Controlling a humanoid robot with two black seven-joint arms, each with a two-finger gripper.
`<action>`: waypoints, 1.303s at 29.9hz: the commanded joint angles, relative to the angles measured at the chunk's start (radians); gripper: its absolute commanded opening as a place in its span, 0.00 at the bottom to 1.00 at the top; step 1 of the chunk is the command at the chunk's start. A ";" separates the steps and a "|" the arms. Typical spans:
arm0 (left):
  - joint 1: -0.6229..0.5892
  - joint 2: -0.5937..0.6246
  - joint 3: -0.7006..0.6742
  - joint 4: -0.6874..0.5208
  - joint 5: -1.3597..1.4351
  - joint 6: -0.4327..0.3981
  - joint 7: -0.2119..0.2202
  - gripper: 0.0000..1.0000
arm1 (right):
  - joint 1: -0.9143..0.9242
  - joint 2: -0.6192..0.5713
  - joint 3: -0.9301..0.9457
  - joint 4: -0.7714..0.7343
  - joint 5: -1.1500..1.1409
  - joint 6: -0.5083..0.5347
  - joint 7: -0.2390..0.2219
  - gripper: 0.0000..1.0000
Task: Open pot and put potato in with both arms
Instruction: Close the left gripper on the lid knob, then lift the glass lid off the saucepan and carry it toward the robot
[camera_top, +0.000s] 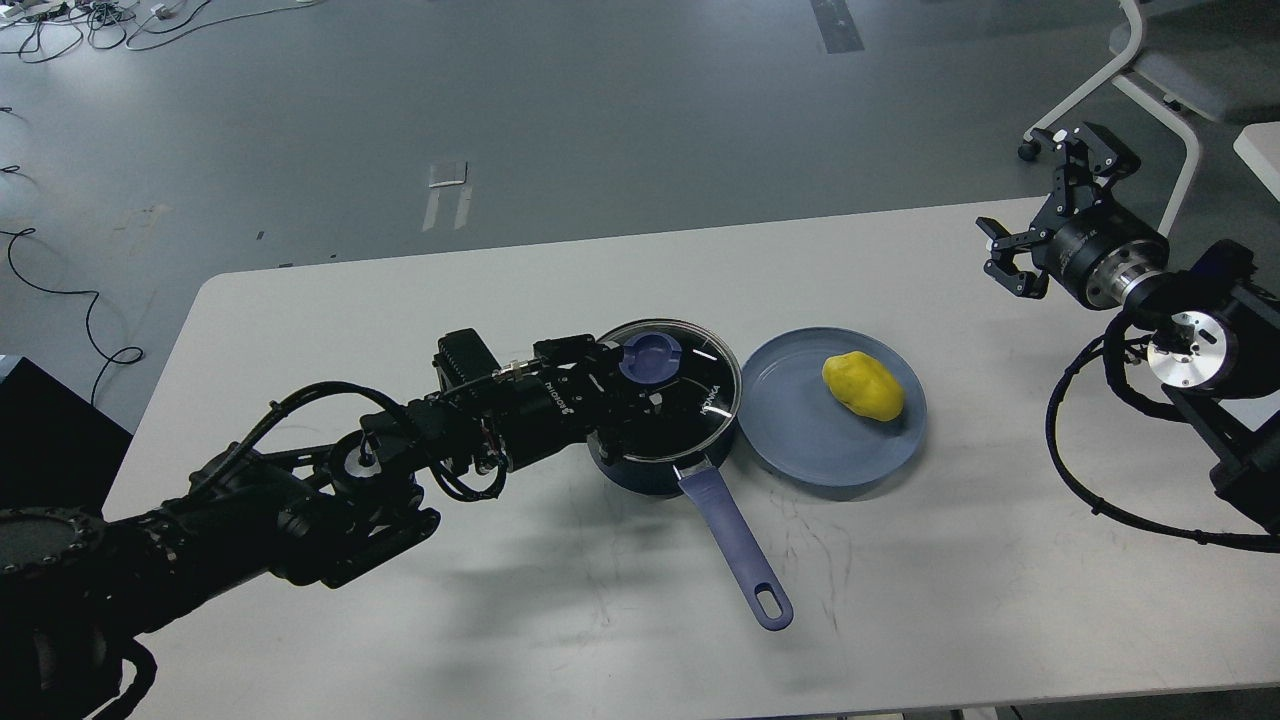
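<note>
A dark blue pot (640, 470) with a glass lid (700, 395) and a long blue handle (735, 540) stands mid-table. The lid sits on the pot and has a blue knob (650, 358). My left gripper (628, 378) lies over the lid with a finger on either side of the knob, closed against it. A yellow potato (862, 386) lies on a blue-grey plate (800, 440) just right of the pot. My right gripper (1040, 205) is open and empty, held above the table's far right corner, well away from the potato.
The white table (400, 300) ends in a front edge near the bottom of the view. A white chair frame (1150, 90) stands on the floor behind the right arm. Cables (60, 290) lie on the floor at left.
</note>
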 joint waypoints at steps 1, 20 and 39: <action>-0.002 0.005 -0.006 -0.020 -0.025 0.000 0.000 0.48 | 0.000 0.001 0.000 0.000 0.000 0.000 0.000 1.00; -0.008 0.079 -0.048 -0.135 -0.129 0.000 0.000 0.48 | 0.003 0.005 -0.031 0.003 0.000 -0.003 0.001 1.00; 0.064 0.402 -0.144 -0.157 -0.298 0.000 0.000 0.48 | 0.012 0.013 -0.034 -0.008 0.000 -0.004 0.001 1.00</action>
